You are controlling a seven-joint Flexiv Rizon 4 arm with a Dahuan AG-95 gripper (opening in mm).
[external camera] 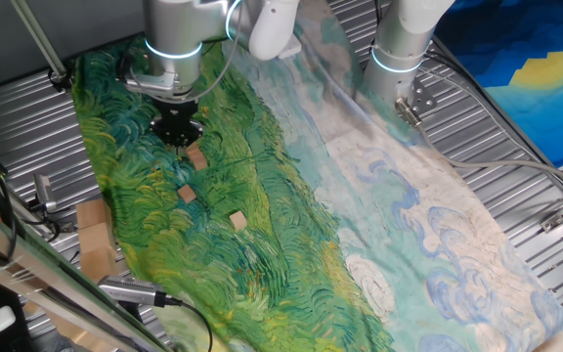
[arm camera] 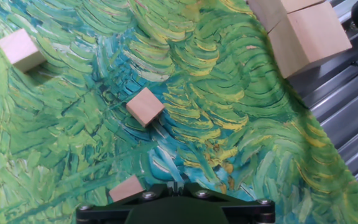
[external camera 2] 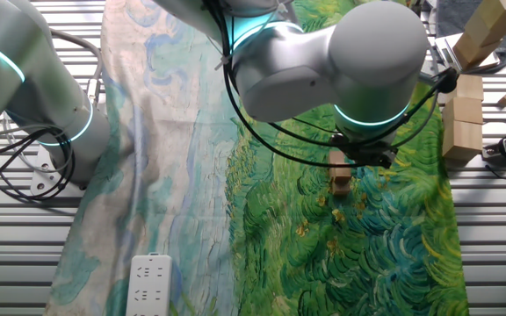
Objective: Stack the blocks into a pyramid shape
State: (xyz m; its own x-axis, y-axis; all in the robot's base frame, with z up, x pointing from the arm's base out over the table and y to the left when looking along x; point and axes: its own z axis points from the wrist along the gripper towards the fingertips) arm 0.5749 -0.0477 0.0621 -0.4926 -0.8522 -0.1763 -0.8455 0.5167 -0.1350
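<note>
Four small light-brown wooden blocks lie on the green painted cloth, two of them stacked. In the hand view one block (arm camera: 127,188) sits just left of my gripper (arm camera: 176,185), partly hidden by its dark body. Another block (arm camera: 145,106) lies ahead at centre, and a third block (arm camera: 20,50) is at the far left. One fixed view shows my gripper (external camera: 178,135) hovering just above the two stacked blocks, with the other two blocks (external camera: 186,194) (external camera: 237,221) further along the cloth. The jaws look closed together with nothing between them.
Larger tan wooden pieces (arm camera: 303,31) stand at the cloth's edge on the ribbed metal table (external camera: 27,137). A second robot arm's base (external camera: 399,49) stands at the cloth's other side. A white power strip (external camera 2: 150,283) lies on the pale end of the cloth.
</note>
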